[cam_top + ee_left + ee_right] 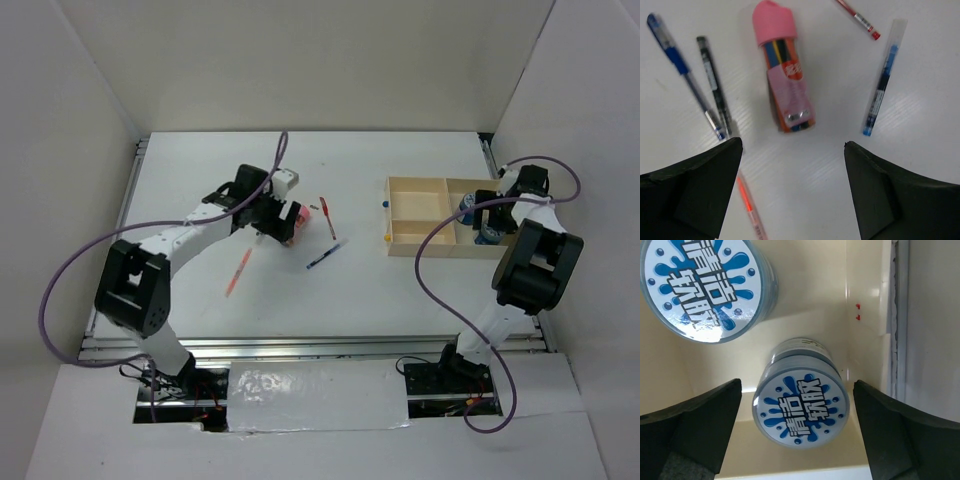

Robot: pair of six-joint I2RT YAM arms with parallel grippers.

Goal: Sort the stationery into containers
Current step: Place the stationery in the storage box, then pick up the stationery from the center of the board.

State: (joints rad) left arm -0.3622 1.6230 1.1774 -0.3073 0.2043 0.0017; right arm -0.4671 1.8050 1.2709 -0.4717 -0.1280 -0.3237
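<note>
The left gripper [792, 146] hangs over the white table [200, 180] with its two fingers spread wide and nothing between them. Just beyond the fingertips lies one pink-capped tube [787, 85] of coloured pens, on its side and touched by neither finger. Five loose pens lie around it in the wrist view: a blue pen [682, 70] and a black pen [714, 85] close together on one side, a red pen [857, 17] and a clear blue-ink pen [881, 82] on the other, and an orange pen [750, 210] partly under one finger. From above, the orange one lies nearer and to the left of the tube.

The right gripper [797, 385] is also spread, its fingers standing clear on either side of one blue-and-white roll [800, 407]. A second roll [702, 285] stands just beside the first. Both rolls sit in the right-hand part of the wooden tray [430, 249], at the table's right side, well apart from the pens.
</note>
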